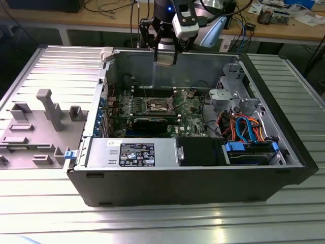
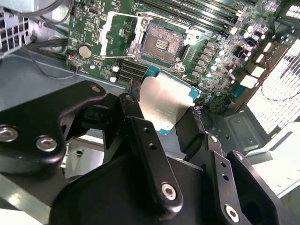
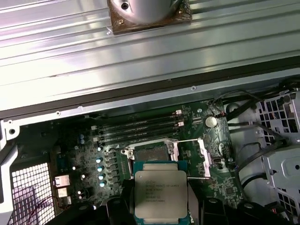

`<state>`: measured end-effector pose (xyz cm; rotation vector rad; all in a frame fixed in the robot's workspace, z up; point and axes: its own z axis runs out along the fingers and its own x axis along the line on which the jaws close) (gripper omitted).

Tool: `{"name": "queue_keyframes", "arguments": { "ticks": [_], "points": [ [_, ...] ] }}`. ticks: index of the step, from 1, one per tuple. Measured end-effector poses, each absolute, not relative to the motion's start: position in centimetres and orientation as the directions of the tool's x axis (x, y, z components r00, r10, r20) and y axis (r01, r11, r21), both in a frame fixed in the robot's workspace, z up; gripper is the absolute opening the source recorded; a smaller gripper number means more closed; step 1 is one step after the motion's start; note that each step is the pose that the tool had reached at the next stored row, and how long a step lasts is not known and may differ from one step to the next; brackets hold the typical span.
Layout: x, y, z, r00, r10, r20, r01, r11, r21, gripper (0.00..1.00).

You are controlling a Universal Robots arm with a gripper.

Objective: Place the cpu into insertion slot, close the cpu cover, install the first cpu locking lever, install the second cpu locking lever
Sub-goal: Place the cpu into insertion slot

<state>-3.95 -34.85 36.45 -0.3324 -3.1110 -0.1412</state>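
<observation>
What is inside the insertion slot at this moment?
In the second wrist view the insertion slot is empty: only its dark recess shows. The cpu is held in the pincer, apart from it. In the first wrist view the cpu covers part of it.

you're looking at a silver-grey top on the cpu (image 3: 161,194), edged in teal-green, with fine dark print across it. the gripper (image 2: 164,110) is matte black with silvery screw heads. your motherboard (image 2: 86,28) is green; the insertion slot (image 2: 161,44) is dark inside a silvery rim, and the cpu cover (image 2: 105,35) is shiny bare metal. in the exterior view, the cables (image 1: 244,127) are orange, blue and red, and the table (image 1: 152,223) is ribbed grey.
</observation>
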Motion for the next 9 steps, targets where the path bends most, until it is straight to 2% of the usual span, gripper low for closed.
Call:
{"name": "queue_keyframes", "arguments": {
  "ticks": [9],
  "points": [
    [-3.95, -34.85, 36.43, -0.967, 0.252, 0.019, 0.253, 0.963, 0.089, 0.54]
  ]
}}
